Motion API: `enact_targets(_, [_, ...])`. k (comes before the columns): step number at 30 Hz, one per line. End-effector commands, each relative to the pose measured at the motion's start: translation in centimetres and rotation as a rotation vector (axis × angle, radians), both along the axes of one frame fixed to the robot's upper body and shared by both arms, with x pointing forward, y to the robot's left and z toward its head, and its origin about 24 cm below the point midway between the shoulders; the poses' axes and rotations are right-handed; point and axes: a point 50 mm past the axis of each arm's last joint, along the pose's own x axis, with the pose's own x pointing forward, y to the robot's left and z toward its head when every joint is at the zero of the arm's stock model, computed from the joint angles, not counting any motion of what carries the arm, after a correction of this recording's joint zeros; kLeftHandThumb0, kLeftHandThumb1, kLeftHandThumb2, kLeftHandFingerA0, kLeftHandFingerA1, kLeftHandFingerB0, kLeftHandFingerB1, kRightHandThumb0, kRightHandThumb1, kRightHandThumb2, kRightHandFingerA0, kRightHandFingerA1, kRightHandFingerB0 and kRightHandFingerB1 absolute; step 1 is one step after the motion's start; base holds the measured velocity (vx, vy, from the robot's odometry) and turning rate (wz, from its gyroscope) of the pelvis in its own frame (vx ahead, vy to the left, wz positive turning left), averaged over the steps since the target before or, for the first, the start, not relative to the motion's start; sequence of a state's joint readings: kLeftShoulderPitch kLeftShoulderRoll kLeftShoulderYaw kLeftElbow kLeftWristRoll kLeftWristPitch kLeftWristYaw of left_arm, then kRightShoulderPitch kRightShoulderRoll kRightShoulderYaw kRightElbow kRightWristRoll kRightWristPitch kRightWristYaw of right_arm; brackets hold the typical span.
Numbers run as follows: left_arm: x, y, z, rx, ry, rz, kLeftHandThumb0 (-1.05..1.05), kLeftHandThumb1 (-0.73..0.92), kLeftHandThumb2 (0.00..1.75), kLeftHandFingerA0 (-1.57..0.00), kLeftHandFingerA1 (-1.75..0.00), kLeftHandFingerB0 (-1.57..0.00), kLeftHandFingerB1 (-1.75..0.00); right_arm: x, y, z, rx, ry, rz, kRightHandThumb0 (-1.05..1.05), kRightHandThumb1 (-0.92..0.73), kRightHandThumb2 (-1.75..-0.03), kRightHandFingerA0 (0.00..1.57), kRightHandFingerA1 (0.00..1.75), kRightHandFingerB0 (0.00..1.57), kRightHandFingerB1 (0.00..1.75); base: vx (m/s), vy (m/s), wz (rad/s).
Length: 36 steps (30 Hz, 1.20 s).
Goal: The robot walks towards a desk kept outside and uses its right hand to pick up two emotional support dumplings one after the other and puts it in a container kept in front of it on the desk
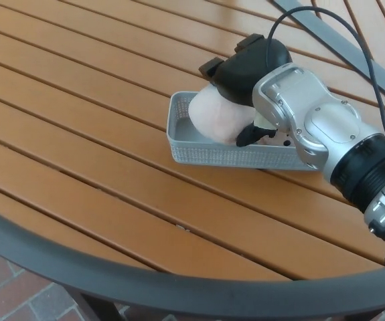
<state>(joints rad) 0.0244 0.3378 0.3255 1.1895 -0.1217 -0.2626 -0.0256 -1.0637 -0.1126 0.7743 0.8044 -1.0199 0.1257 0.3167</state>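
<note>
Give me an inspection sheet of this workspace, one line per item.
Surface: slatted wooden table with a dark metal rim.
Job's things: grey mesh container; pink dumpling inside it under the right hand; second dumpling mostly hidden behind the hand.
Clutter: nothing seen.
Hands: right hand over the container, closed on the pink dumpling; left not in view.
Cables: black cable running to the right arm.
Surroundings: brick paving below.
</note>
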Motion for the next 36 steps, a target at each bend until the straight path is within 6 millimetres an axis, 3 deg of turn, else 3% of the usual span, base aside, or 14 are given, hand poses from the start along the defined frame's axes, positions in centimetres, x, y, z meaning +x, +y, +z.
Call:
enact_targets(1, [0.0, 0.4, 0.4, 0.015, -0.017, -0.007, -0.32, 0.55, 0.57, -0.84, -0.71, -0.8, -0.55, -0.1, -0.3, -0.5, -0.027, 0.052, -0.05, -1.05, -0.58, -1.03, 0.0, 0.2, 0.0, 0.07, 0.0, 0.0, 0.0])
enact_targets(3, [0.1, 0.4, 0.4, 0.023, -0.008, -0.013, -0.32, 0.54, 0.57, -0.84, -0.71, -0.79, -0.55, -0.1, -0.5, -0.5, -0.034, 0.049, -0.055, -1.02, -0.6, -0.83, 0.0, 0.0, 0.0, 0.14, 0.0, 0.0, 0.0])
enact_targets(6, [0.1, 0.5, 0.4, 0.025, -0.007, -0.014, -0.31, 0.54, 0.56, -0.85, -0.72, -0.82, -0.55, -0.1, -0.8, -0.3, -0.027, 0.049, -0.061, -1.05, -0.56, -0.9, 0.0, 0.0, 0.0, 0.02, 0.0, 0.0, 0.0])
enact_targets(7, [0.1, 0.4, 0.4, 0.02, -0.014, -0.013, -0.31, 0.54, 0.56, -0.86, -0.74, -0.84, -0.57, -0.1, -0.9, -0.2, -0.017, 0.052, -0.065, -1.05, -0.71, -0.65, 0.0, 0.0, 0.0, 0.07, 0.0, 0.0, 0.0])
enact_targets(12, [-0.2, 0.4, 0.4, 0.02, -0.019, -0.014, -0.31, 0.55, 0.56, -0.86, -0.73, -0.83, -0.56, -0.1, -1.1, -0.1, -0.001, 0.05, -0.068, -1.05, -0.69, -0.66, 0.0, 0.0, 0.0, 0.1, 0.0, 0.0, 0.0])
enact_targets(16, [-0.2, 0.5, 0.4, 0.028, -0.009, -0.024, -0.3, 0.55, 0.57, -0.84, -0.68, -0.8, -0.55, -0.1, -1.2, 0.0, 0.011, 0.016, -0.053, -1.03, -0.58, -0.83, 0.0, 0.0, 0.0, 0.05, 0.0, 0.0, 0.0])
enact_targets(17, [-0.5, 0.4, 0.3, 0.028, -0.003, -0.024, -0.3, 0.54, 0.56, -0.87, -0.68, -0.81, -0.56, -0.2, -1.1, -0.2, 0.017, -0.002, -0.039, -1.05, -0.6, -1.04, 0.0, 0.2, 0.0, 0.05, 0.0, 0.0, 0.0])
enact_targets(20, [-1.1, 0.3, 0.1, 0.024, 0.006, -0.023, -0.31, 0.54, 0.56, -0.87, -0.7, -0.82, -0.56, -0.5, -1.1, -0.5, 0.049, -0.046, -0.009, -1.05, -0.61, -1.02, 0.0, 0.18, 0.0, 0.06, 0.0, 0.0, 0.0])
enact_targets(26, [-1.3, 0.1, -0.1, 0.01, 0.006, -0.009, -0.32, 0.53, 0.56, -0.84, -0.7, -0.8, -0.55, -0.4, -0.6, 0.1, 0.15, -0.294, 0.096, -0.72, -0.54, -0.91, 0.0, 0.17, 0.08, 0.34, 0.0, 0.0, 0.0])
enact_targets(27, [-1.3, 0.1, -0.2, 0.009, 0.012, -0.008, -0.32, 0.53, 0.56, -0.84, -0.7, -0.81, -0.55, -0.4, -0.5, 0.2, 0.145, -0.311, 0.097, -0.62, -0.71, -0.62, 0.0, 0.27, 0.11, 0.26, 0.0, 0.0, 0.0])
enact_targets(28, [-1.5, 0.0, -0.2, 0.003, 0.011, -0.01, -0.32, 0.53, 0.56, -0.85, -0.73, -0.82, -0.56, -0.4, -0.3, 0.2, 0.141, -0.35, 0.094, -0.33, -0.53, -1.04, 0.04, 0.54, 0.0, 0.49, 0.0, 0.0, 0.0])
enact_targets(30, [-1.6, -0.1, -0.3, -0.003, 0.003, -0.012, -0.32, 0.53, 0.56, -0.85, -0.73, -0.82, -0.56, -0.4, -0.1, 0.2, 0.136, -0.392, 0.095, -0.33, -0.53, -1.04, 0.04, 0.54, 0.0, 0.49, 0.0, 0.0, 0.0])
enact_targets(31, [-1.7, -0.1, -0.3, -0.005, 0.005, -0.015, -0.32, 0.53, 0.56, -0.85, -0.73, -0.82, -0.55, -0.4, -0.1, 0.2, 0.132, -0.405, 0.093, -0.51, -0.64, -0.6, 0.06, 0.42, 0.19, 0.29, 0.0, 0.0, 0.0])
enact_targets(36, [-1.9, -0.3, -0.5, -0.02, 0.006, -0.024, -0.32, 0.54, 0.56, -0.84, -0.69, -0.81, -0.54, -0.4, 0.3, 0.1, 0.118, -0.469, 0.105, -0.53, -0.56, -0.58, 0.01, 0.36, 0.14, 0.31, 0.0, 0.0, 0.0])
